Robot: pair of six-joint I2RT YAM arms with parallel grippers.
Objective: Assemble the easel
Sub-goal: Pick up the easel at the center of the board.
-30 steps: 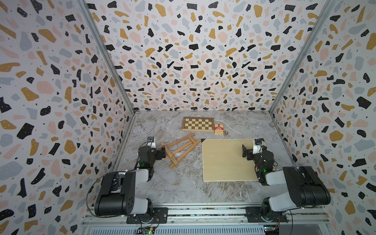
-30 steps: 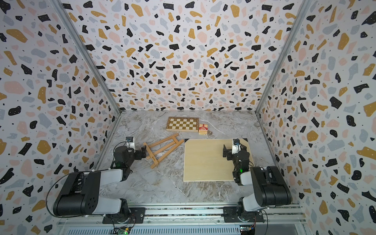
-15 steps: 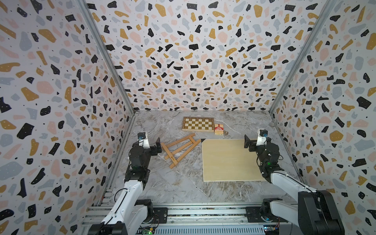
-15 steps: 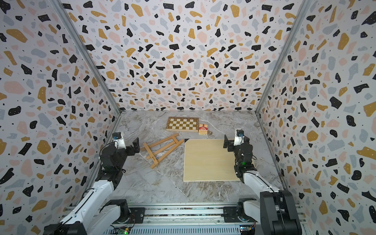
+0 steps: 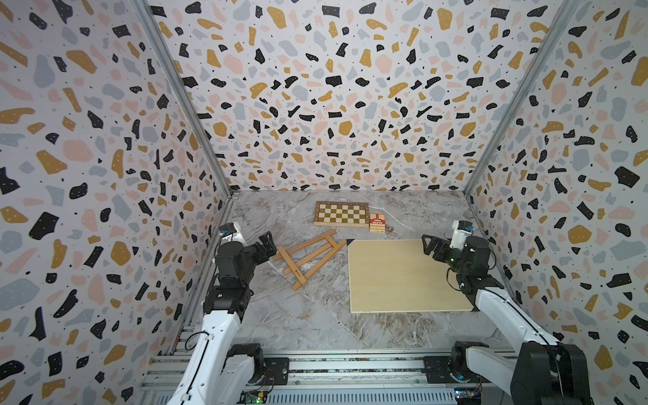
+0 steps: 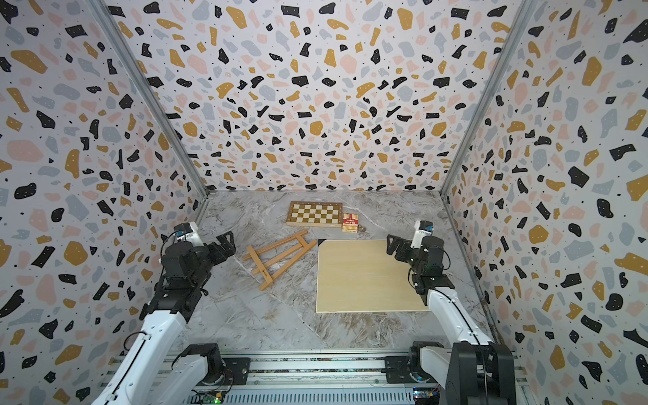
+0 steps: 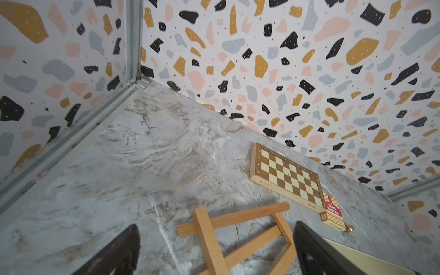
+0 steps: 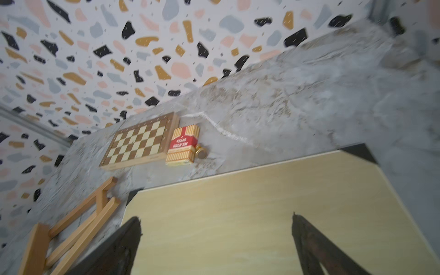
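The easel [image 5: 308, 257] [image 6: 280, 257] lies flat and folded on the marble tabletop, left of centre, its light-orange slats pointing diagonally. My left gripper [image 5: 268, 246] [image 6: 226, 245] hovers open just left of its ledge end, holding nothing. In the left wrist view the easel [image 7: 209, 240] lies below and between the wide-spread black fingers [image 7: 126, 250] of that gripper [image 7: 215, 225]. My right gripper [image 5: 433, 247] [image 6: 396, 245] hangs open and empty over the far right part of the pale board. The right wrist view shows the right gripper [image 8: 215, 216] above the board, with the easel [image 8: 83, 228] off to one side.
A large pale board [image 5: 396, 277] [image 6: 364, 277] [image 8: 238, 190] with black corners lies right of the easel. A chessboard [image 5: 342, 214] [image 6: 314, 214] and a red card box [image 5: 377, 222] [image 6: 350, 222] sit at the back. Patterned walls enclose three sides.
Both arms have unfolded from a low tucked pose and risen, lifting the grippers above the table. Both grippers stayed open. The easel and board have not moved.
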